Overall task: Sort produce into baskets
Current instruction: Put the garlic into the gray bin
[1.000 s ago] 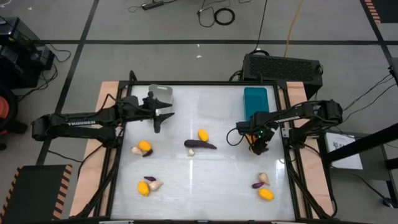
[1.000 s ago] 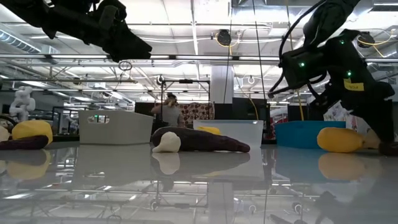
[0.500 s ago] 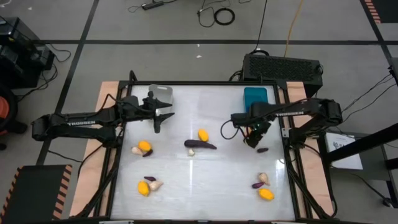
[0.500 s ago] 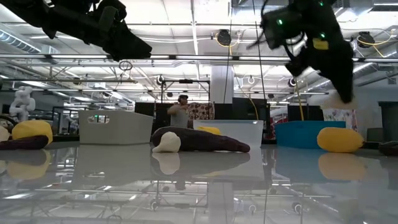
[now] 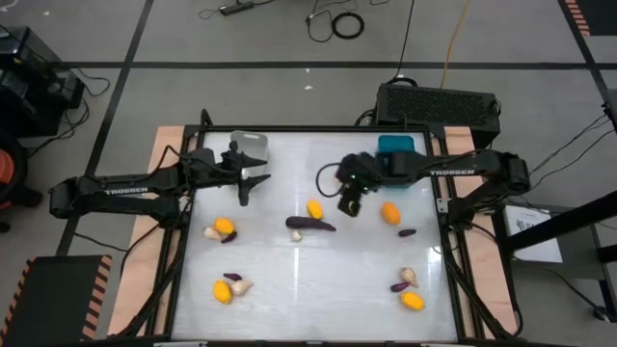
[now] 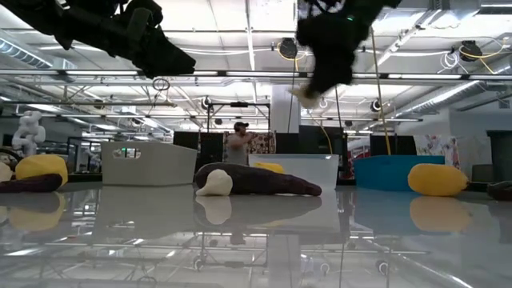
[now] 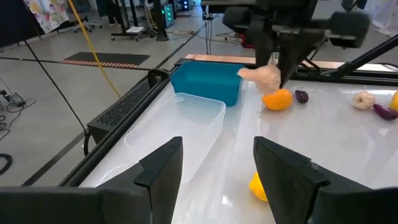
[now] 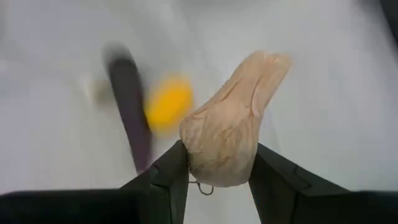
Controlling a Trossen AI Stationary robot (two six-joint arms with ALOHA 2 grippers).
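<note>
Right hand (image 5: 349,205): my fingers (image 8: 169,175) pinched a beige garlic bulb (image 8: 229,121), held above the worktop (image 5: 318,280) near its middle, toward 1 o'clock.
Left hand (image 5: 245,188): hung over the worktop at 10 o'clock, fingers (image 7: 163,167) spread, nothing between them.
Baskets: grey basket (image 5: 250,145) at 11 o'clock, teal basket (image 5: 395,149) at 1 o'clock, clear basket (image 7: 186,118) just beside the teal one.
Produce: yellow fruit (image 5: 314,208) and purple eggplant (image 5: 310,224) lay mid-worktop; other pieces scattered toward 4, 7 and 9 o'clock.
</note>
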